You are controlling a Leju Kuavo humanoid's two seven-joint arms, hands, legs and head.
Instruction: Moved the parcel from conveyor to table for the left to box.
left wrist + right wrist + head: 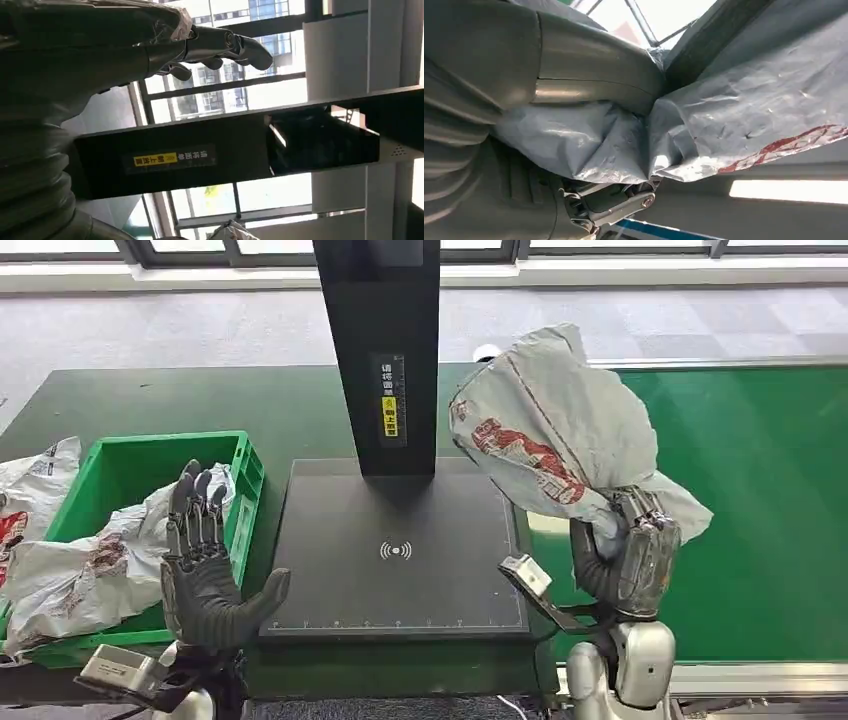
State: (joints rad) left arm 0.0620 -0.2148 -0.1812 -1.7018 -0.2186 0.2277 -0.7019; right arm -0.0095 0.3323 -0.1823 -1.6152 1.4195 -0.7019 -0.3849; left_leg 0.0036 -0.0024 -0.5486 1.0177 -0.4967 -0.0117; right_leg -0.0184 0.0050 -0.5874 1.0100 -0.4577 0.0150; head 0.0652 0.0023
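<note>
My right hand (632, 552) grips the lower corner of a grey plastic parcel (545, 425) with red print, held up in the air between the green conveyor (760, 490) and the black scanner plate (395, 550). Up close, the parcel's crumpled skin (734, 120) is bunched between the thumb and the fingers (614, 205). My left hand (205, 560) stands raised with palm open and fingers spread, holding nothing, beside the green box (245, 475). Its fingers (225, 45) point right in the left wrist view.
A black scanner post (385, 350) rises from the plate's far edge, just left of the parcel. The green box holds grey parcels (90, 570); another parcel (25, 490) lies to its left. The dark green table (200, 400) runs behind the box.
</note>
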